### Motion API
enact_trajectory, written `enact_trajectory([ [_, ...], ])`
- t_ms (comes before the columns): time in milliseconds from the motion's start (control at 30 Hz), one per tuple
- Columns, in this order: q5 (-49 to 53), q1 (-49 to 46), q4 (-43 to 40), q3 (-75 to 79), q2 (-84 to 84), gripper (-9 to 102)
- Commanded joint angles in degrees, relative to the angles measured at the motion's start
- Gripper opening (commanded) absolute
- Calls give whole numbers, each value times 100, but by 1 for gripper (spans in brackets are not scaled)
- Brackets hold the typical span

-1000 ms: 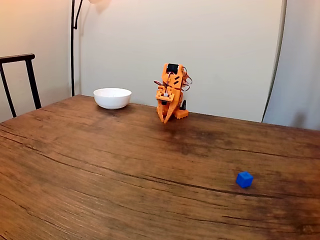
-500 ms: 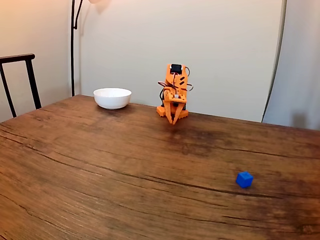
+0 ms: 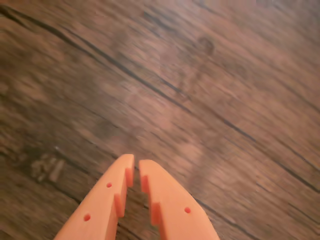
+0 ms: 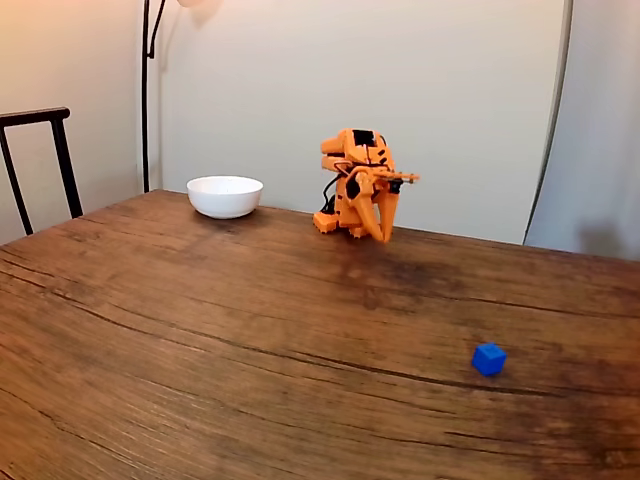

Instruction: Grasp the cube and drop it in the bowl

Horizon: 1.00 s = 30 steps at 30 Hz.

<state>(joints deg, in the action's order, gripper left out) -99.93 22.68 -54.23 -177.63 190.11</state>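
1. Nearest to you in the fixed view is the wooden counter (image 4: 200, 350), brown with dark lines running across it.
2. Your little blue cube (image 4: 488, 359) sits on the counter at the front right of the fixed view. Nothing is touching it.
3. Farther back, your orange arm (image 4: 352, 185) stands near the far edge of the counter. It is folded low and leans to the right in the fixed view.
4. Your gripper (image 4: 385, 232) points down at the counter, well above the wood, and it is well apart from the cube.
5. In the wrist view, your gripper (image 3: 136, 165) comes in from the bottom edge. Its two orange fingers (image 3: 107, 200) are almost together, with just a thin gap at the tips. There is nothing between them.
6. The wood under the gripper looks blurry in the wrist view.
7. Your white bowl (image 4: 225, 196) sits at the back left of the fixed view, to the left of the arm and far from the cube.
8. Past the counter you can see a dark chair (image 4: 40, 160) on the left, a thin black pole (image 4: 146, 90), and a plain pale wall (image 4: 450, 100).
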Motion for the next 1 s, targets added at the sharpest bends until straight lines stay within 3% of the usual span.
enact_trajectory([
  [0, 9, 0, 141, 545, 26, 0],
  [533, -53, -501, 88, 2584, -193, 0],
  [967, -800, -510, 668, 5273, -3920, 0],
])
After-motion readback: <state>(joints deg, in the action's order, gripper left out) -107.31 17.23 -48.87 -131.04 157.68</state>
